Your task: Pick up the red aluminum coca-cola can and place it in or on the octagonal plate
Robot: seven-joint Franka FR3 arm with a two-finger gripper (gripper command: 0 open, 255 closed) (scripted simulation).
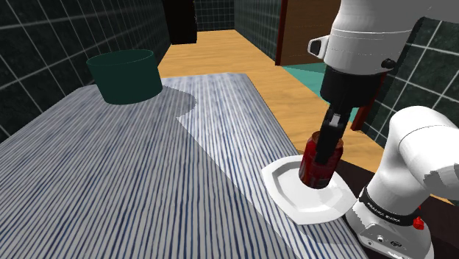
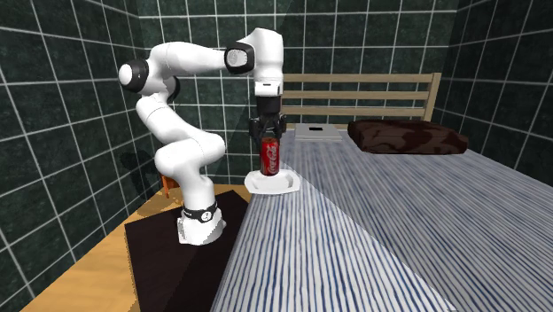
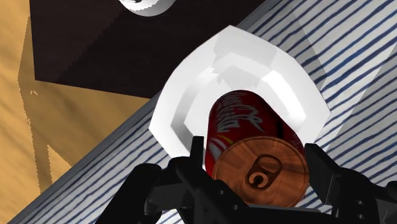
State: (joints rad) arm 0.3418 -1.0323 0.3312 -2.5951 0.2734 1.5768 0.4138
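Observation:
A red Coca-Cola can (image 1: pixel 321 160) stands upright over the white octagonal plate (image 1: pixel 294 197), which lies at the striped surface's edge near the stand. My black gripper (image 1: pixel 329 144) comes down from above and is shut on the can's upper part. In the second exterior view the can (image 2: pixel 270 157) reaches down to the plate (image 2: pixel 285 184), under the gripper (image 2: pixel 268 133). In the wrist view the fingers (image 3: pixel 197 156) clasp the can (image 3: pixel 251 137) on both sides, its pull-tab top facing the camera, with the plate (image 3: pixel 191 95) beneath it. Whether the can's base rests on the plate I cannot tell.
A dark green tub (image 1: pixel 125 75) stands at the far end of the blue-striped surface (image 1: pixel 118 184). In the second exterior view a dark brown pillow (image 2: pixel 406 136) and a flat white object (image 2: pixel 316 132) lie near a wooden headboard (image 2: pixel 363 93). The dark stand (image 2: pixel 177 257) sits beside the surface.

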